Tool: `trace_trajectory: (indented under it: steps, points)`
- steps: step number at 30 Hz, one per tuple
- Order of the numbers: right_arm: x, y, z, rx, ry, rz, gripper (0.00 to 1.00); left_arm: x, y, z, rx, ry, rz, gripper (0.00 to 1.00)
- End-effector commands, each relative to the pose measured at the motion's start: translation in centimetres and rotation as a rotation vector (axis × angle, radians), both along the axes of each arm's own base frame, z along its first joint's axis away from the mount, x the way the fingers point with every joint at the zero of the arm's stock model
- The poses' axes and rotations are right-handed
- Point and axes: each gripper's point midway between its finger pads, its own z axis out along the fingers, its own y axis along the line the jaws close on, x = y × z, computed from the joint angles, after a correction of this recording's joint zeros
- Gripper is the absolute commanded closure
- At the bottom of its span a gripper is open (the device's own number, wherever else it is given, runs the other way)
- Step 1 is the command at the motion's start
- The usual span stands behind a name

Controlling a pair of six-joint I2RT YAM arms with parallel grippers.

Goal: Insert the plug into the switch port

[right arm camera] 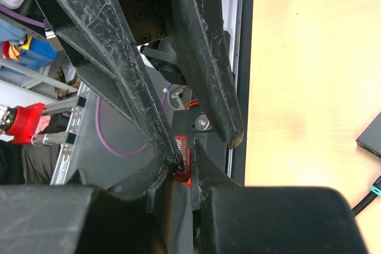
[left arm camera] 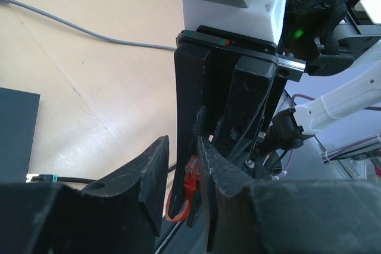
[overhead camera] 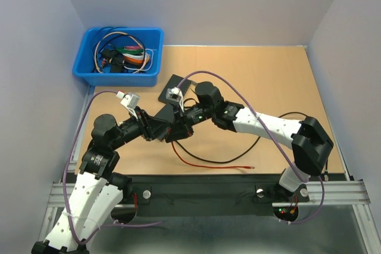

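**Right gripper (right arm camera: pixel 180 169) pinches the red plug (right arm camera: pixel 180 154)**

Left gripper (left arm camera: pixel 183 147) stands partly spread around it, mid-frame in the top view, below the switch (overhead camera: pixel 177 87). Likely light and rigid, with 1 fragile latch: hold the body sides, not the floppy cable (overhead camera: pixel 214 163).

Plain pale lavender walls (overhead camera: pixel 208 4) closed in the scene at the back and on both sides. The counter (overhead camera: pixel 268 87) was a light wooden board, evenly lit, with soft glare on it. A black strip (overhead camera: pixel 208 185) ran along its near edge, beside a metal rail (overhead camera: pixel 351 193). Below lay what seemed a grey floor (overhead camera: pixel 208 230).
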Motion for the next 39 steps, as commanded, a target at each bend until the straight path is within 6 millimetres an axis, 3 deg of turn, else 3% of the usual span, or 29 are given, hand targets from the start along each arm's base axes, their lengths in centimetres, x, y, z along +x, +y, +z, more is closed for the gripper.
trace_trajectory:
  steps: [1, 9, 23, 31, 39]
  points:
    - [1.8, 0.6, 4.6, 0.129, -0.086, -0.025, 1.00, -0.7, -0.2, 1.6, -0.004, -0.056, -0.034, 0.61]
    - [2.2, -0.3, 5.9, 0.200, -0.047, -0.029, 1.00, -0.8, 0.0, 1.9, -0.009, -0.074, -0.024, 0.61]
    - [2.0, 0.1, 5.5, 0.209, -0.020, 0.009, 1.00, -0.4, -0.2, 2.1, -0.033, -0.071, -0.019, 0.61]
    - [1.9, 0.2, 4.6, 0.197, 0.001, 0.013, 1.00, -0.8, -0.5, 5.1, -0.092, -0.158, -0.041, 0.61]
    - [1.8, 0.3, 4.5, 0.197, 0.007, 0.022, 1.00, -0.6, -0.6, 5.8, -0.112, -0.175, -0.040, 0.61]
